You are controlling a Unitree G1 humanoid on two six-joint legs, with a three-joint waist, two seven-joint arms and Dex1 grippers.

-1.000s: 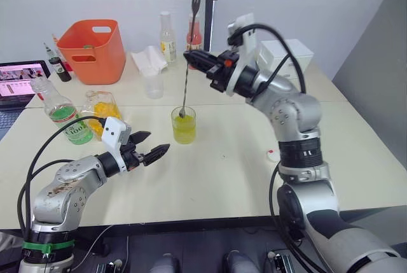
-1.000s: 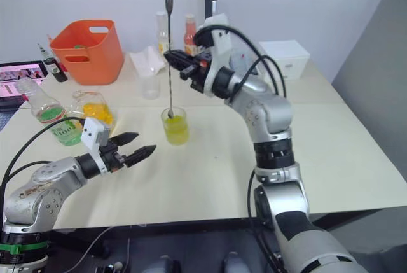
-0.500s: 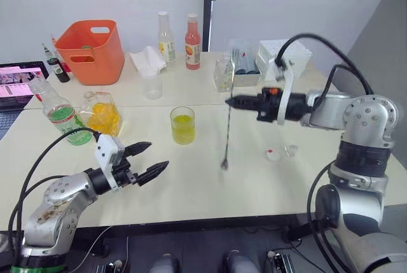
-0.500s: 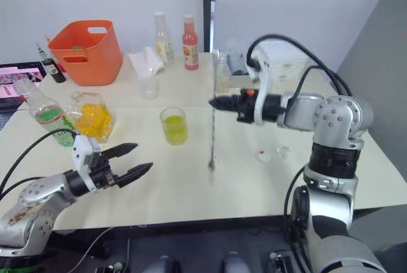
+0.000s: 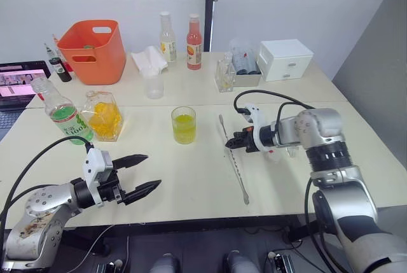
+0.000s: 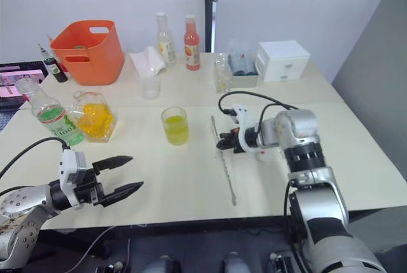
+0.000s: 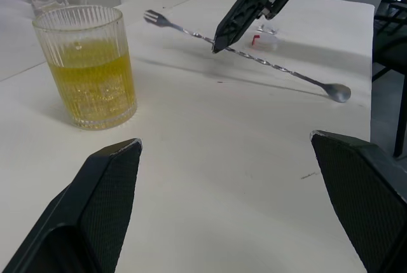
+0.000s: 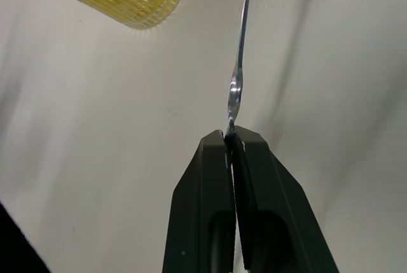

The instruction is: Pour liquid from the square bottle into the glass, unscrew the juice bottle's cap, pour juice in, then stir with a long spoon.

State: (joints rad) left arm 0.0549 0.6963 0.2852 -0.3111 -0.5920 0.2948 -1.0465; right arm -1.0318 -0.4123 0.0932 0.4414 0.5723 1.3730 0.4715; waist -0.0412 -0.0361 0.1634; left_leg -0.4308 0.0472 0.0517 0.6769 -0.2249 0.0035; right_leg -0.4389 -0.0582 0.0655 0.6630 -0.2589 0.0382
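Your right gripper (image 5: pixel 230 145) pinches the long spoon (image 5: pixel 233 158) just above the table beside the glass (image 5: pixel 184 125); stirring looks finished. Release next. Left gripper (image 5: pixel 138 174) spread.

Glass (image 5: pixel 183 125) stands mid-surface (image 5: pixel 191 177). Long spoon (image 5: pixel 233 158) is held tilted just right of it, bowl end nearest the robot. Square bottle (image 5: pixel 103 116) sits left of the glass, juice bottle (image 5: pixel 63 115) further left beside it. Cap (image 5: pixel 272 153) lies right of the spoon. Basket (image 5: pixel 91 50) at rear left.
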